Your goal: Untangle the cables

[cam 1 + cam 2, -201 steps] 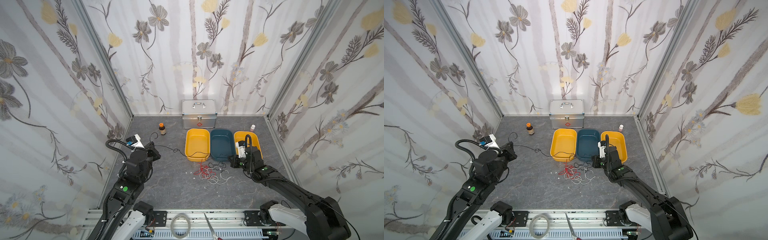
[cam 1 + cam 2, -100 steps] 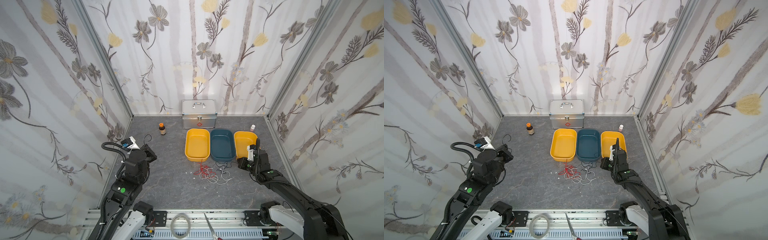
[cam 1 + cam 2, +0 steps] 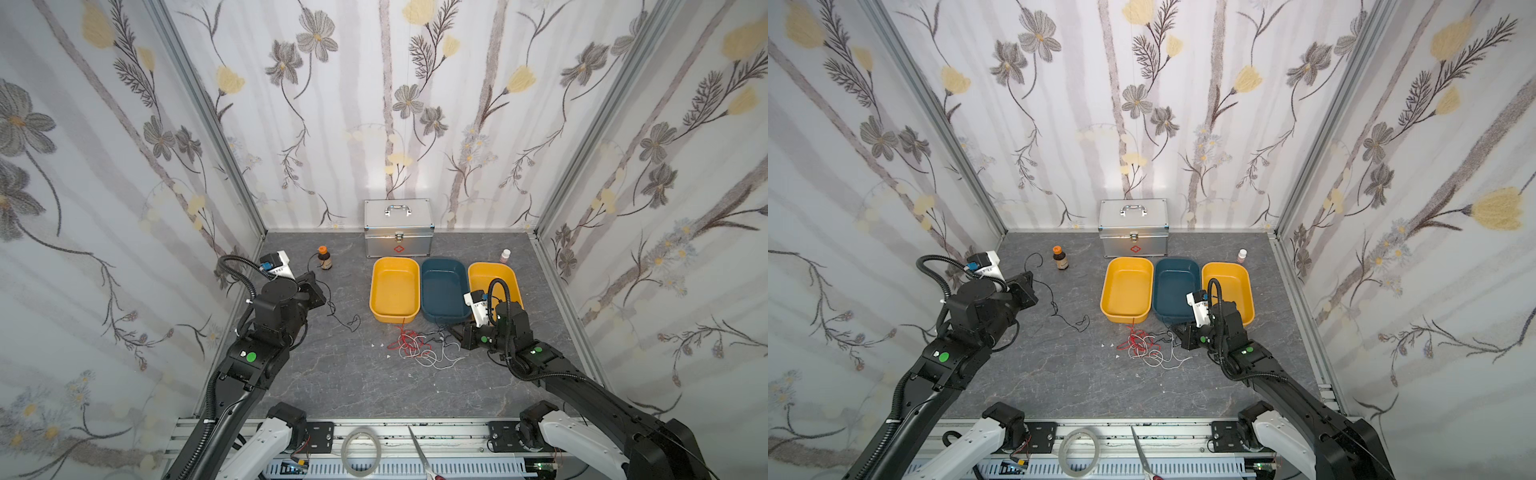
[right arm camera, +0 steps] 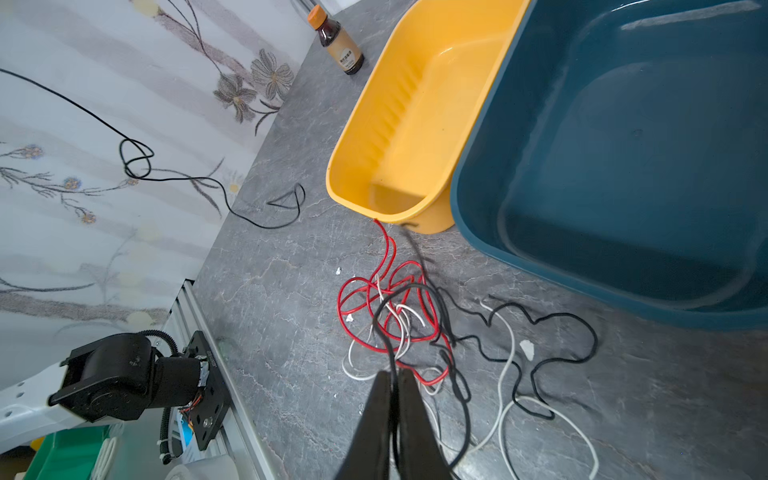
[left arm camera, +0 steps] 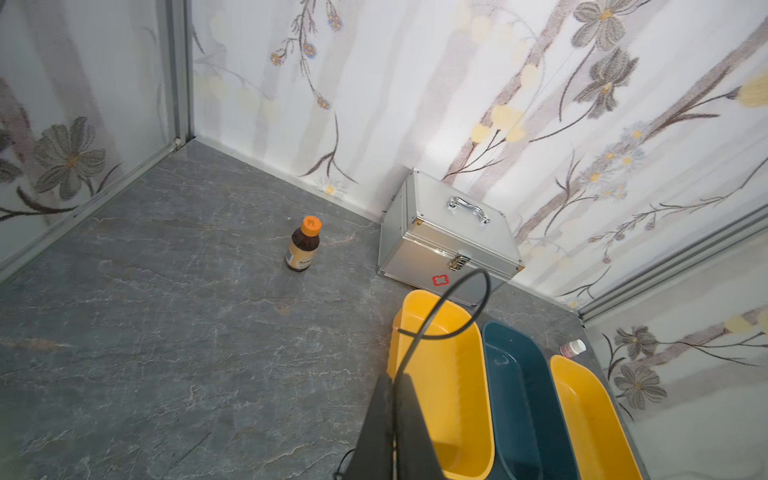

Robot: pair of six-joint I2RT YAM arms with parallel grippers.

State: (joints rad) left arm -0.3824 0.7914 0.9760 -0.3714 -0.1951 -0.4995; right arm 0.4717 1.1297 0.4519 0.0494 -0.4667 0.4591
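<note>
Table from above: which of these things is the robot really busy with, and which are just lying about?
In the job: red cable, white cable, black cable in the tangle; black strand pinched by the left gripper; right gripper pinching the black cable.

Lying about: silver case, brown bottle, small white bottle, two yellow bins, blue bin, tape ring, scissors.
</note>
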